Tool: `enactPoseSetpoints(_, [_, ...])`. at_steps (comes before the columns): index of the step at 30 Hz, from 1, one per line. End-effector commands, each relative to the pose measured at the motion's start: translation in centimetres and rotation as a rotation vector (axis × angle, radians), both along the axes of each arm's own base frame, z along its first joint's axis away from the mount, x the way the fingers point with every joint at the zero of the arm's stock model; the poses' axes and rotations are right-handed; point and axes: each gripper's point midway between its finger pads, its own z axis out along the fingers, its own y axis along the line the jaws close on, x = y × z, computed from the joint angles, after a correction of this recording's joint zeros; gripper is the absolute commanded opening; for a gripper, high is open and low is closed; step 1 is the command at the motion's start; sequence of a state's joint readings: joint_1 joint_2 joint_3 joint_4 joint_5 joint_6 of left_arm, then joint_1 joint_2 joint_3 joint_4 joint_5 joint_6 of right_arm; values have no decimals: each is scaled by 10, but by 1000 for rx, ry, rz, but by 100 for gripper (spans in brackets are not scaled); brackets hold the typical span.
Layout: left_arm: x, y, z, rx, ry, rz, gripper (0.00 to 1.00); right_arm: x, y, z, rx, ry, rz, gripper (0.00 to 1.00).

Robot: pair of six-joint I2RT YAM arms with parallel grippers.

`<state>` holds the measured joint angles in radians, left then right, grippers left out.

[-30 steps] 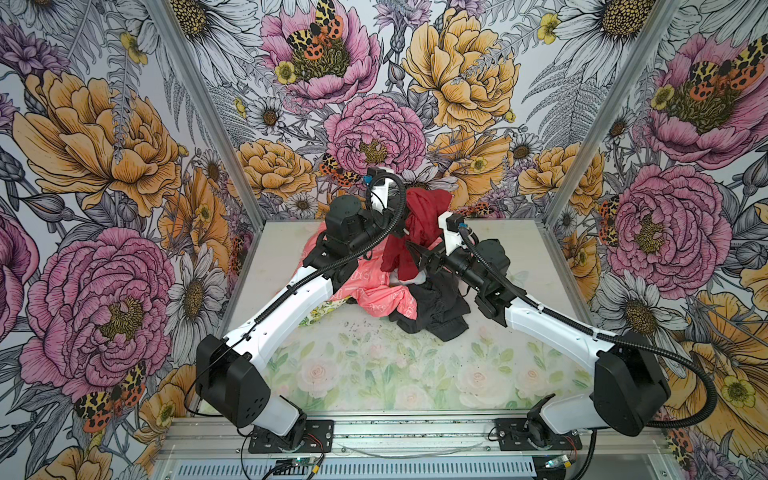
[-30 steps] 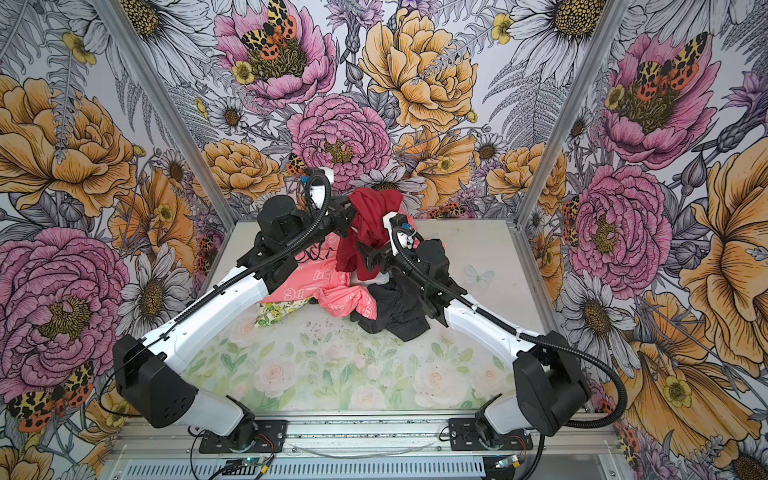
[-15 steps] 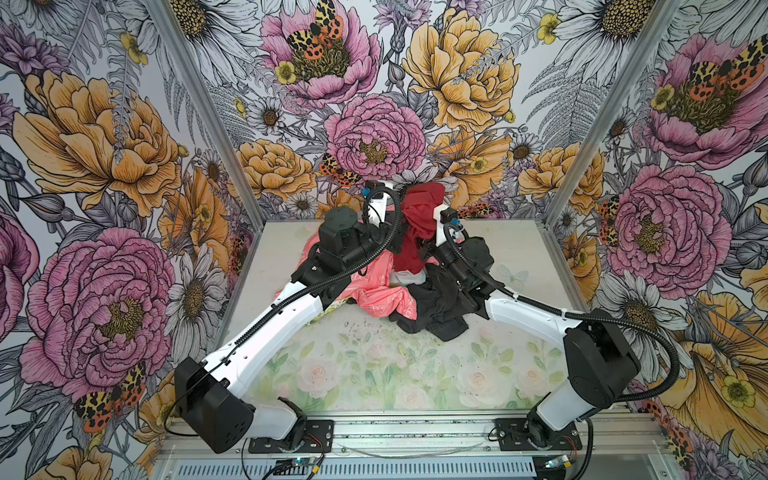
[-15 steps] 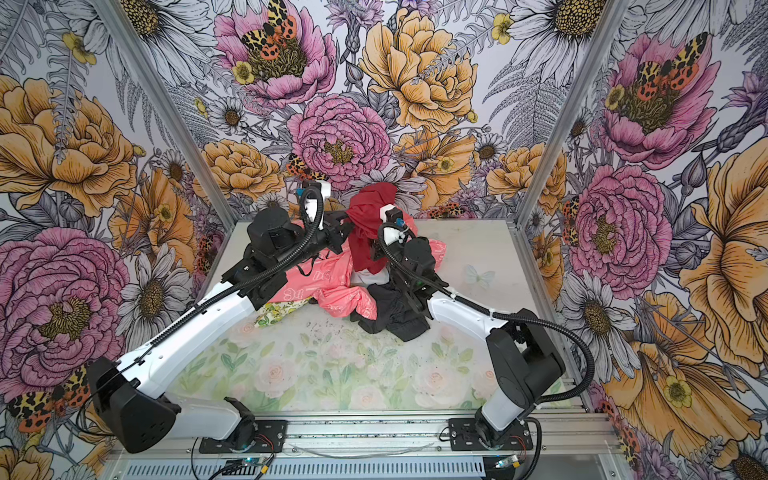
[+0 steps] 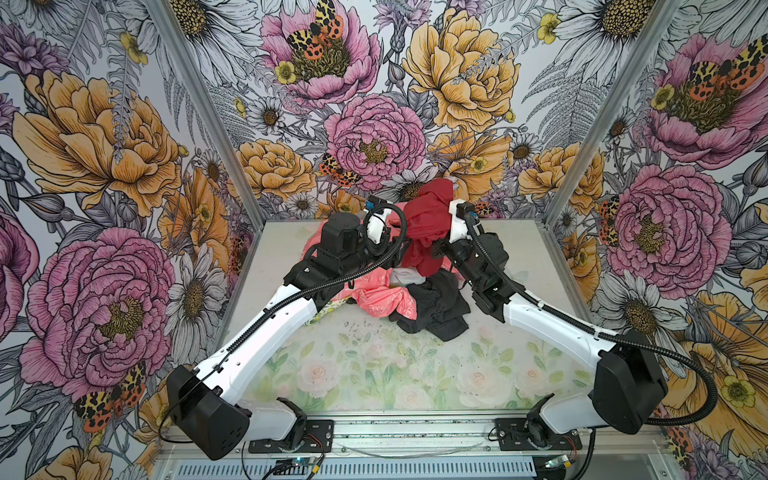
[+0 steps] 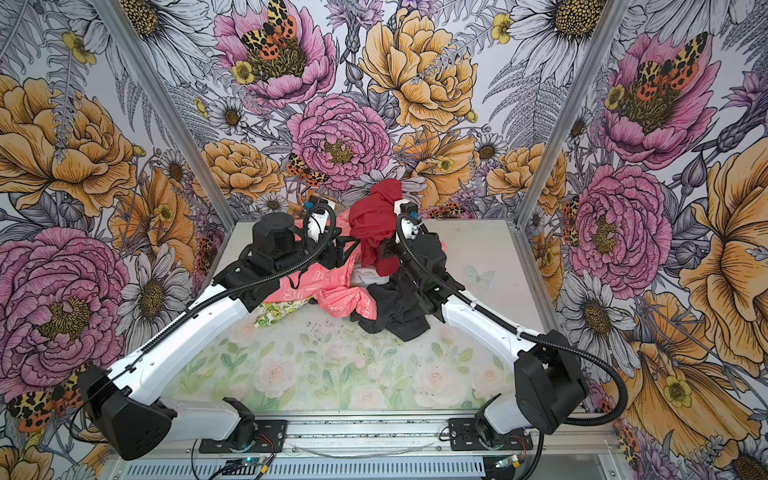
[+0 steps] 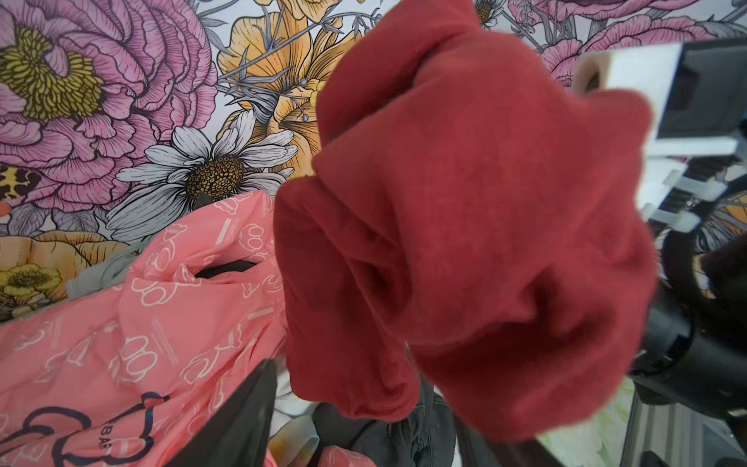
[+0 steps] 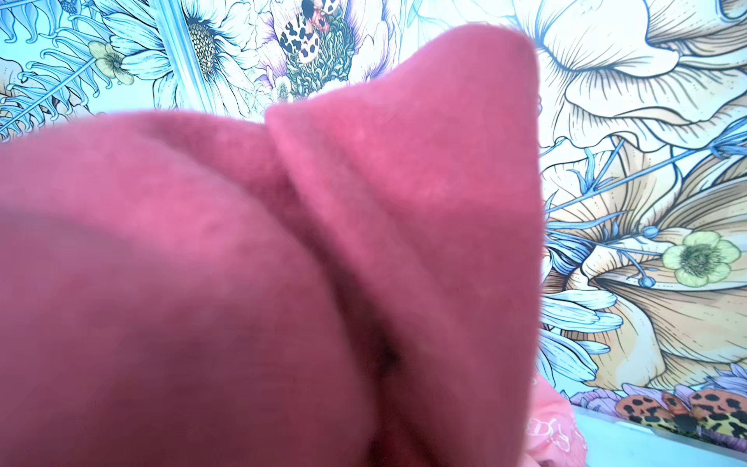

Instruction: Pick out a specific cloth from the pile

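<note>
Backdrop: floral wallpaper walls (image 5: 374,137) all round, big pink and orange blooms, and a table (image 5: 374,374) with a pale, washed-out rose print.

Cloth: the cloth (image 5: 428,224) is plain dark red, soft and a bit fuzzy. It's bunched into a lumpy upright wad, raised above the pile at the back middle in both top views (image 6: 374,224). Its lower tail hangs down to the heap.

Close-ups: it fills the middle of the left wrist view (image 7: 465,242) in deep rounded folds, and it blocks over half of the right wrist view (image 8: 242,283), blurry.

Right gripper: right gripper (image 5: 436,249) is pinching the cloth. The fingers are buried in the fabric, so only the bunching shows.

Left gripper: left gripper (image 5: 395,249) sits just beside the red wad. Its fingers are spread.

Pile: the pile (image 5: 386,297) is a rumpled heap.
- coral-pink garment (image 7: 121,343): smooth, with white outline print
- dark grey garment (image 5: 436,307): crumpled, sits at the front right
- white piece (image 5: 403,274): small, tucked in the middle
- yellow-green floral scrap (image 6: 274,309): pokes out under the left arm
</note>
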<state>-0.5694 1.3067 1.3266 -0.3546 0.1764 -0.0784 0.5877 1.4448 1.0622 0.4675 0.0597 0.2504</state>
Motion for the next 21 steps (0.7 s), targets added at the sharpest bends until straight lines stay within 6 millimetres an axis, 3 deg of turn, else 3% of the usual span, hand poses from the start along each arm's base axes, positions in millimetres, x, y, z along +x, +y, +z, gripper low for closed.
enactPoseSetpoints(1, [-8, 21, -12, 36, 33, 34, 79, -8, -12, 41, 78, -43, -15, 0])
enactPoseSetpoints(11, [-13, 40, -38, 69, 65, 58, 89, -9, -19, 58, 86, -34, -45, 0])
enactPoseSetpoints(16, [-10, 44, -42, 58, 47, 66, 89, -11, -27, 87, 97, -63, -78, 0])
enactPoseSetpoints(21, [1, 51, -60, -10, 76, 75, 89, -12, -43, 119, 124, -107, -122, 0])
